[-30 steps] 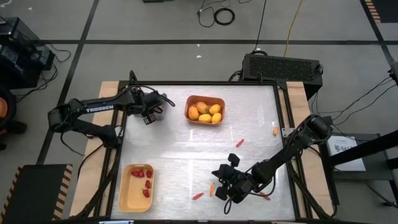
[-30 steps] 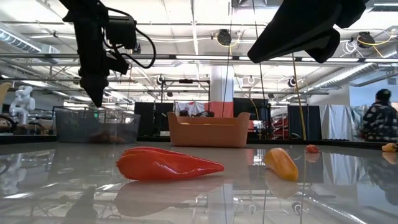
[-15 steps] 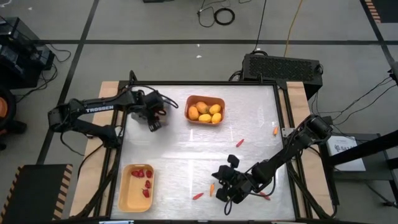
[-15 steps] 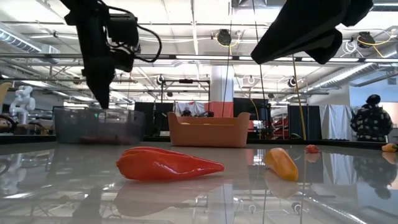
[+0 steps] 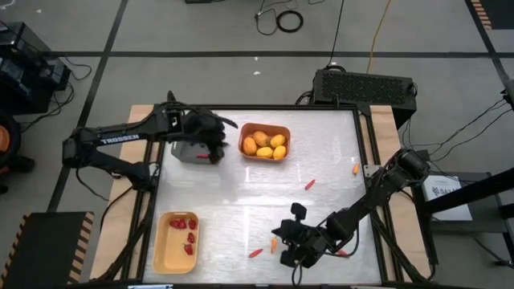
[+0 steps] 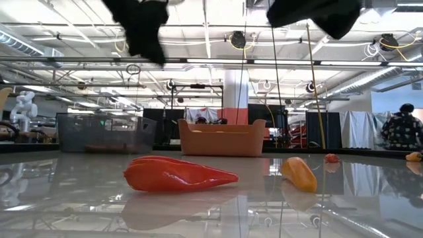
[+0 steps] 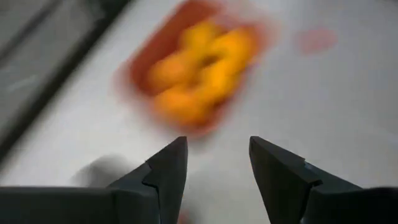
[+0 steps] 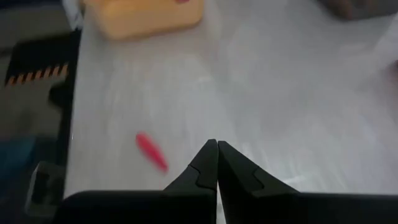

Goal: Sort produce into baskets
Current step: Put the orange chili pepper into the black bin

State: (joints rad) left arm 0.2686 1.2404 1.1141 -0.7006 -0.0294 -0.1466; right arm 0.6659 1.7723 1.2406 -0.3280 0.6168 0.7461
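Three baskets: orange basket (image 5: 265, 141) holds the yellow fruits (image 5: 264, 144); pale yellow basket (image 5: 176, 242) holds red berries (image 5: 185, 228); grey basket (image 5: 189, 150) far-left
Left to sort: chili peppers (image 5: 256, 252) loose on table (image 5: 241, 193)
Left gripper (image 5: 214, 152): fingers apart, empty, between the grey and orange baskets
Right gripper (image 5: 291, 257): fingers together, empty, near front peppers

Right gripper (image 8: 217, 163) fingers pressed together over the table (image 8: 298, 93), red chili pepper (image 8: 151, 151) at nine o'clock, pale yellow basket (image 8: 146, 14) at eleven o'clock
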